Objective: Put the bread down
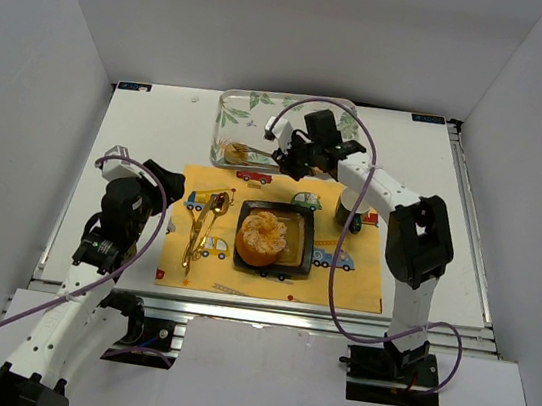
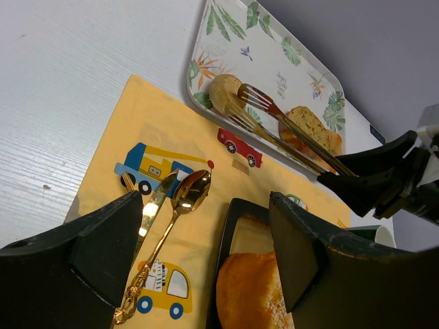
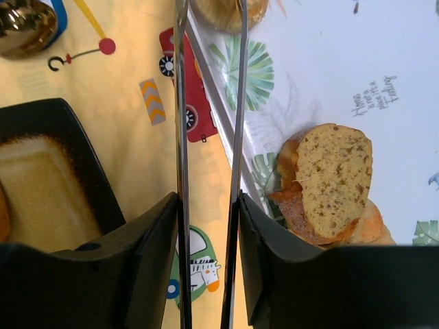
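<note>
Bread, large bun (image 1: 263,237): crackled orange top, sitting inside the black plate (image 1: 300,260), toward its left half. The rest of the plate floor shows tan.
Placemat (image 1: 352,285): yellow, printed with toy vehicles. It lies under the black plate and reaches out past it on every side.
Gold cutlery (image 1: 202,226): spoon, knife and fork laid together on the mat just left of the black plate, handles toward my bases.
Left gripper (image 2: 206,199): hovers by the mat's left edge, left of the black plate. Jaws wide apart, nothing between them.
Dark green cup (image 1: 353,212): right of the black plate and a little beyond it, partly hidden by my right arm.
Right gripper (image 3: 209,205): beyond the black plate, over the mat's far edge. My fingers are pinched in on the tongs (image 3: 180,103), one arm against each pad.
Tongs, lie: arms nearly parallel with a narrow gap, running away from the black plate onto the tray.
Bread, small round (image 2: 223,92): flat and tan, on the tray beyond the black plate's far-left corner. The tong heads are touching it; whether they squeeze it I cannot tell.
Tray (image 2: 295,51): white with a leaf print, beyond the black plate, its near edge along the mat's far edge.
Cut slice (image 3: 334,179): on the tray beyond the black plate, crumb face up, resting on another crusty piece.
</note>
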Controlling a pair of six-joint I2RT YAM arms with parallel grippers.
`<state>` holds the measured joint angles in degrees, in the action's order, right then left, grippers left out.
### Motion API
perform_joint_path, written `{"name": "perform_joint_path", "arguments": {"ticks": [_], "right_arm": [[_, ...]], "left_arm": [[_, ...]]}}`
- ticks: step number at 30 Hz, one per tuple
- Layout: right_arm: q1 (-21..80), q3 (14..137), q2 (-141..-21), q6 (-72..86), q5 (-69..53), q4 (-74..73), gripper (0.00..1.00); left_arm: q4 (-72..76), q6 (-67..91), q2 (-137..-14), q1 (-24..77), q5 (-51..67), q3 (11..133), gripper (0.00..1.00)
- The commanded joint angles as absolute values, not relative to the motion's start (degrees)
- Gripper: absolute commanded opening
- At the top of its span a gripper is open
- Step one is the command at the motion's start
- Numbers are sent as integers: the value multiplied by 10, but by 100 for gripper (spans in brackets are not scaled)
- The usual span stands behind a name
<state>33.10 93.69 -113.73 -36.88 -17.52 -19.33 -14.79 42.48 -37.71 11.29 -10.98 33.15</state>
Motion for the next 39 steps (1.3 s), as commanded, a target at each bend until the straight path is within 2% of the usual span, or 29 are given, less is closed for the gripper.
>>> {"name": "perform_joint_path", "arguments": {"ticks": [1, 15, 20, 21, 24, 28, 31, 35, 39], "right_arm": [[335, 968, -1146, -385, -158, -165, 44], [354, 959, -1158, -446, -100, -155, 43], [360, 987, -1177, -456, -92, -195, 35], [360, 1004, -1186, -455, -93, -214, 30], [359, 1021, -1199, -455, -93, -238, 23], [359, 1030, -1194, -453, -109, -257, 6], [352, 1021, -1170, -435, -132, -253, 0], [333, 1009, -1105, -404, -168, -246, 0], [302, 941, -1025, -390, -199, -221, 0]], "left_arm": [[-139, 424, -375, 110, -110, 330, 83], [-141, 423, -373, 110, -112, 331, 83], [-142, 423, -371, 110, -112, 331, 83], [-143, 423, -369, 110, -113, 331, 83], [-144, 422, -367, 110, -114, 331, 83], [-146, 422, -365, 110, -115, 331, 83], [-149, 421, -364, 110, -116, 334, 83], [-154, 419, -361, 110, -119, 339, 83], [-153, 419, -360, 110, -118, 338, 83]]}}
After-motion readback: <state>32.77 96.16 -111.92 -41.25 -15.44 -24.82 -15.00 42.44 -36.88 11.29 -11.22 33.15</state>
